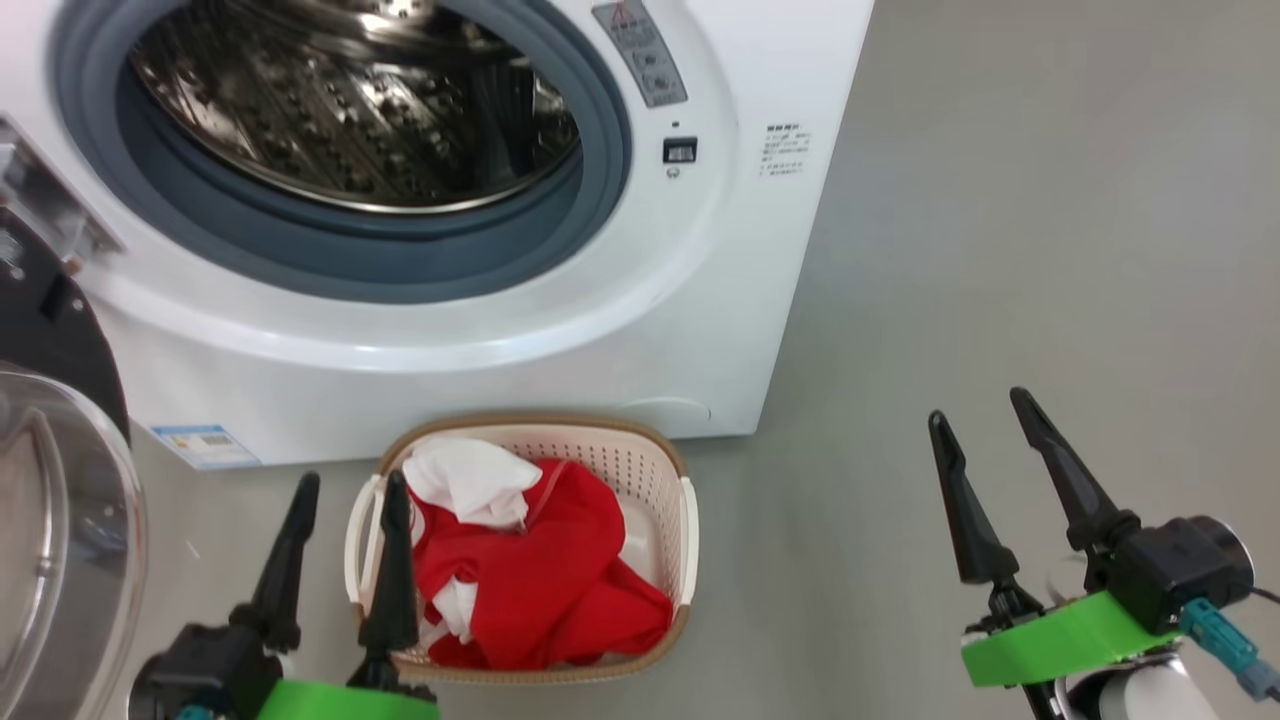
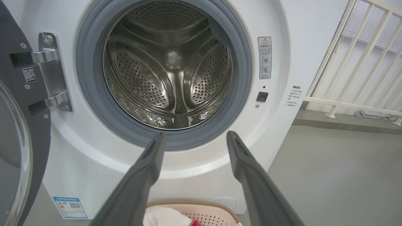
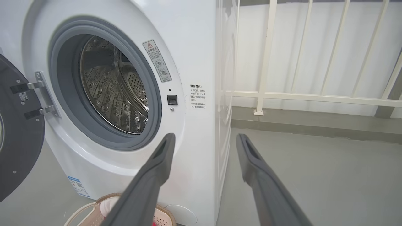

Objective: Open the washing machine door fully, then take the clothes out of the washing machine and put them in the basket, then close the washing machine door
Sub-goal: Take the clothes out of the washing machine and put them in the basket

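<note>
The white washing machine [image 1: 760,230] stands with its steel drum [image 2: 169,66] bare inside. Its door [image 1: 60,520] hangs swung wide at the left, dark inner face [image 3: 19,147] and clear glass bowl showing. On the floor before the machine sits the cream basket [image 1: 660,470], holding the red and white clothes [image 1: 540,570]. My left gripper [image 1: 350,485] is open, its fingers over the basket's left rim with nothing between them. My right gripper [image 1: 985,405] is open too, over bare floor to the right of the basket.
Grey floor [image 1: 1050,250] stretches to the right of the machine. A white railing [image 3: 314,94] on a low kerb runs behind it. A blue label [image 1: 205,445] marks the machine's lower front.
</note>
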